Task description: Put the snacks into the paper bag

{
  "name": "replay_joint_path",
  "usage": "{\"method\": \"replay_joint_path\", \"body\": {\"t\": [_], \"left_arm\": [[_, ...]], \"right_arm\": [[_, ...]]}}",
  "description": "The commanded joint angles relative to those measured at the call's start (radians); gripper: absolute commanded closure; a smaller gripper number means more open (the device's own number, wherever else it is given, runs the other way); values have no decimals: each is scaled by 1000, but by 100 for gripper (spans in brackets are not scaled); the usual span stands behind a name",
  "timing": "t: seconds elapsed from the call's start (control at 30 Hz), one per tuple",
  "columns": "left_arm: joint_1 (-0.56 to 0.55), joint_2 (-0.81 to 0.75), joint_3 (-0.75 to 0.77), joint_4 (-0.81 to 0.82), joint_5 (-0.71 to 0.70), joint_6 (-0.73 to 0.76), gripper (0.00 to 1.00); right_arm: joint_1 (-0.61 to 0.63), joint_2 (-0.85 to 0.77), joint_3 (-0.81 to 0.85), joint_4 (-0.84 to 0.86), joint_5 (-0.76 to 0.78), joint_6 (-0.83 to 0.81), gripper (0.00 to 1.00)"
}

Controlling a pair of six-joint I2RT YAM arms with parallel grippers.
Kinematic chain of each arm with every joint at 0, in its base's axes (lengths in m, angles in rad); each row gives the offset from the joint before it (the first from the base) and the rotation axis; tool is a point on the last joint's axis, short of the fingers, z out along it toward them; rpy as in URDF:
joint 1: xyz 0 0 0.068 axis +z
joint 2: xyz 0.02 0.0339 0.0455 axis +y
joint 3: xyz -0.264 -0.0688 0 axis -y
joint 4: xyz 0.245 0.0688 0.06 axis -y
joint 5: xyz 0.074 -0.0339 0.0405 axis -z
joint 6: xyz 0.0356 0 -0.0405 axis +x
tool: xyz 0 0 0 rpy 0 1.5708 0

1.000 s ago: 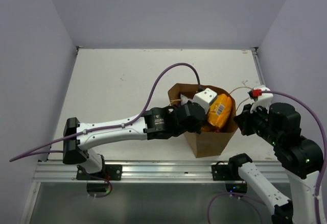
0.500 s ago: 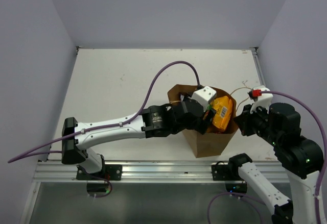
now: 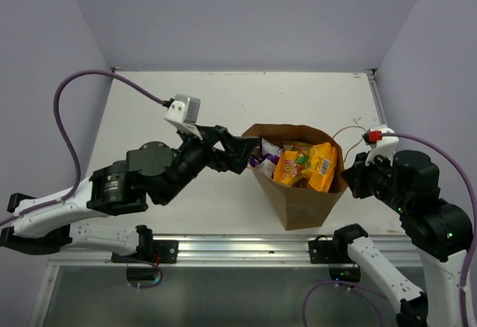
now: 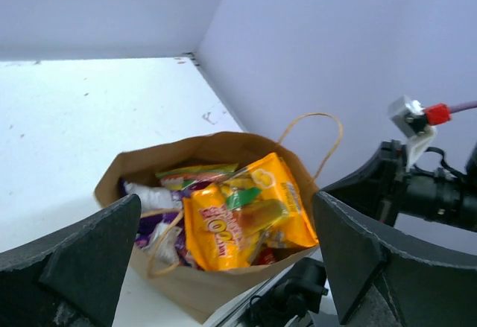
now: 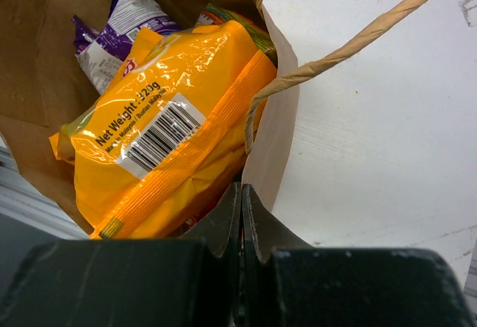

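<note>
The paper bag (image 3: 299,202) stands upright and open near the table's front edge. Several snacks lie inside it: two orange-yellow packets (image 3: 292,167) on top, and a purple packet (image 4: 151,232) and a multicoloured one (image 4: 195,172) beneath and behind. My left gripper (image 3: 244,156) hangs open and empty just left of the bag's mouth, its fingers (image 4: 82,264) framing the bag from above. My right gripper (image 3: 350,175) is shut on the bag's right rim (image 5: 277,144), next to an orange-yellow packet (image 5: 160,144).
A twine loop handle (image 5: 350,44) arches off the bag's right side over the white table (image 3: 164,118). Pale walls close in the table at the back and on both sides. A metal rail (image 3: 223,249) runs along the front edge.
My left gripper opened and let go of the orange-yellow packet, which now lies in the bag. The left arm pulled back up and to the left, out of the bag. The right gripper has not moved.
</note>
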Motion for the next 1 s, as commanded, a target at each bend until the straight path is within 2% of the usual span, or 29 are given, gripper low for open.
{"method": "replay_joint_path", "body": {"t": [0.0,0.1,0.23,0.47,0.83,0.9,0.97], "left_arm": [[-12,-18,-139,-113,-138,-165,0],[-12,-27,-200,-139,-111,-209,0],[-12,-53,-271,-30,-62,-181,0],[-12,37,-234,-125,-98,-224,0],[14,91,-323,-27,-115,-204,0],[45,89,-335,4,-89,-178,2],[78,88,-349,39,-60,-167,12]], "right_arm": [[7,5,32,47,-30,-10,100],[8,8,32,47,-33,-8,100],[8,5,34,46,-31,-8,100],[8,-7,32,40,-28,-7,100],[8,-19,38,33,-40,-7,100],[8,-21,37,34,-42,-7,100],[8,-21,35,33,-43,-7,100]]}}
